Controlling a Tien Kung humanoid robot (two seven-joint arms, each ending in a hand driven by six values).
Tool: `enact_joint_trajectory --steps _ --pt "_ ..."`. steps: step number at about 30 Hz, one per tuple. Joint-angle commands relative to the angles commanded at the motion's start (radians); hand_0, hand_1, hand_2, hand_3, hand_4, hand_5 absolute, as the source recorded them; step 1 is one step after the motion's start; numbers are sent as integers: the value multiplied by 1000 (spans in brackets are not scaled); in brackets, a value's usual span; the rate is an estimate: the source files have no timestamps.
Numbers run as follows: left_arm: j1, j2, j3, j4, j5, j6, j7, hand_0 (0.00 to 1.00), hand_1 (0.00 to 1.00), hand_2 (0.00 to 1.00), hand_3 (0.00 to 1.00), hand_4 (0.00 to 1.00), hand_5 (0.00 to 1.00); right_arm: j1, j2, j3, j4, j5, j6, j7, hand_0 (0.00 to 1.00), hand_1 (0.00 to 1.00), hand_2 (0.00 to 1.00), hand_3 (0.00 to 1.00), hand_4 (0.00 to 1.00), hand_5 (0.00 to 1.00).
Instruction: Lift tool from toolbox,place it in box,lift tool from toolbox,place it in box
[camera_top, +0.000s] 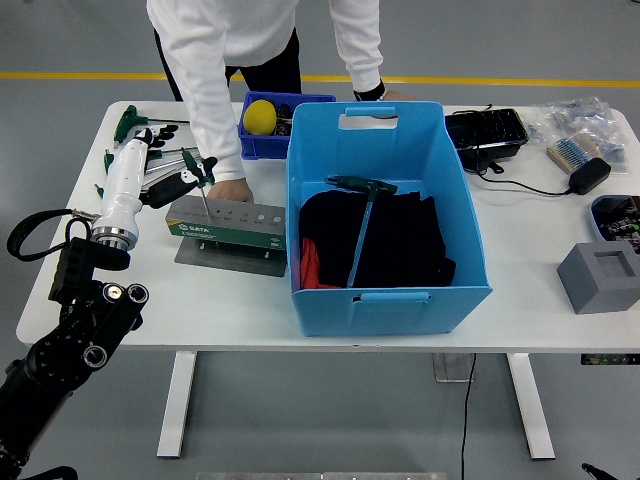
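White table (520, 250): the upright tool (200, 180) in the toolbox (228, 224) is found just right of the left hand (160, 165), fingers spread, nothing gripped.

One white table (520, 300) holds everything counted here. On it stands one large blue box (385, 210), and inside that lies one green T-handle tool (358, 200) on one heap of black cloth (400, 240). To the left sits one green toolbox (228, 227) with one T-handle tool (199, 175) standing upright in it; several more green T-handles lie beyond it, partly hidden, so their number cannot be told. There is one small blue bin (262, 145) holding one yellow ball (260, 117), one black tray (487, 133), one grey block (600, 277), and one brush (570, 153). One person (215, 60) stands at the far side. One robot hand (150, 165) is in view.
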Motion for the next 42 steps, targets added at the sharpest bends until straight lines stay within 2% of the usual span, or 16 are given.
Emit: enact_joint_trajectory --steps 2,3,5,8,9,14,15,16,20,21,24,26,27,32,33,42 --pt "-42 42 52 3 85 -74 -29 781 842 853 829 998 575 0 -1 0 0 1 0 0 651 641 698 571 831 692" --pt "-59 59 75 4 123 -108 -37 845 901 933 834 998 555 1 -1 -1 0 2 0 0 651 640 697 572 831 692" --pt "-106 104 145 12 214 -181 -60 845 901 933 834 998 555 2 -1 0 0 1 0 -1 651 640 697 572 831 692" --pt "-162 159 244 25 287 -243 -91 845 901 933 834 998 555 2 -1 1 0 1 0 -2 651 640 697 572 831 692" --pt "-185 180 281 32 282 -258 -104 869 898 897 698 998 551 1 -1 1 0 2 -1 -2 650 640 697 572 831 693" --pt "-284 254 452 58 246 -295 -140 869 898 897 698 998 551 -2 0 3 1 1 -2 -3 650 640 697 572 831 693" --pt "-298 261 479 62 246 -296 -142 875 817 764 583 998 565 -3 0 4 1 1 -2 -3 651 642 697 572 831 693" --pt "-325 274 517 72 244 -296 -148 875 817 764 583 998 565 -4 0 5 1 -1 -2 -4 651 642 697 572 831 693" --pt "-388 298 620 94 237 -317 -150 875 817 764 583 998 565 -5 0 3 2 -2 0 -4 651 642 697 572 831 693" --pt "-396 302 635 97 232 -324 -149 866 722 644 515 998 581 -6 0 2 2 -2 0 -4 650 640 697 572 831 694" --pt "-426 314 684 111 225 -352 -140 866 722 644 515 998 581 -8 0 0 2 5 -1 -2 650 640 697 572 831 694" --pt "-436 317 700 117 224 -361 -139 866 722 644 515 998 581 -8 0 -2 2 9 -2 -2 650 640 697 572 831 694" --pt "-443 318 709 121 220 -365 -139 852 671 585 503 998 593 -8 0 -3 3 9 -2 -1 649 639 697 572 831 694" --pt "-464 317 734 129 219 -374 -139 852 671 585 503 998 593 -9 0 -3 3 9 -2 -1 649 639 697 572 831 694" --pt "-467 316 739 131 221 -377 -138 846 633 533 466 998 600 -9 0 -4 3 9 -2 -1 650 639 697 573 832 694" --pt "-493 319 781 160 232 -394 -133 843 606 508 425 998 603 -4 -2 -8 3 15 -3 0 651 639 697 573 831 694"
